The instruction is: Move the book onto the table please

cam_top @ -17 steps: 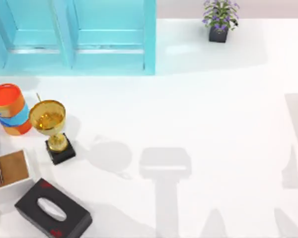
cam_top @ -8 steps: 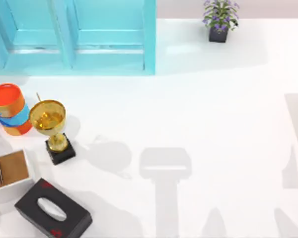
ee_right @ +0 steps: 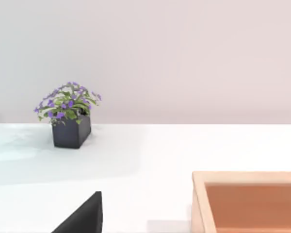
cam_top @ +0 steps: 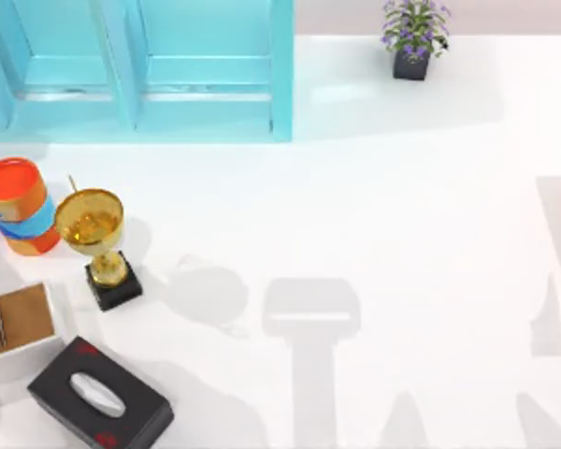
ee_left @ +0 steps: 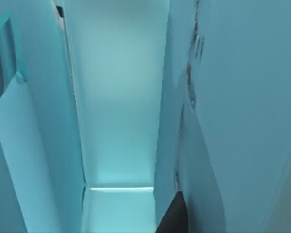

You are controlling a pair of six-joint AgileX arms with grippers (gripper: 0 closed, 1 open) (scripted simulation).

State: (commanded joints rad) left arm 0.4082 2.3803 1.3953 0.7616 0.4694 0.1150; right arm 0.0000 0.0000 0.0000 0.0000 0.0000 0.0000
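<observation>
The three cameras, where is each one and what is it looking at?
Top view: above the table, looking down at the turquoise shelf unit, trophy and potted plant; arm shadows show.
Left wrist view: close among the shelf unit's turquoise panels; a dark gripper part shows.
Right wrist view: low, facing the plant; a dark gripper part shows.
Shared: the plant, top and right wrist views.

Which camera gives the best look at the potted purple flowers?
The right wrist view: the potted purple flowers stand side-on, pot and blooms distinct. The top view shows them from above at the table's far edge. The left wrist view faces turquoise panels.
</observation>
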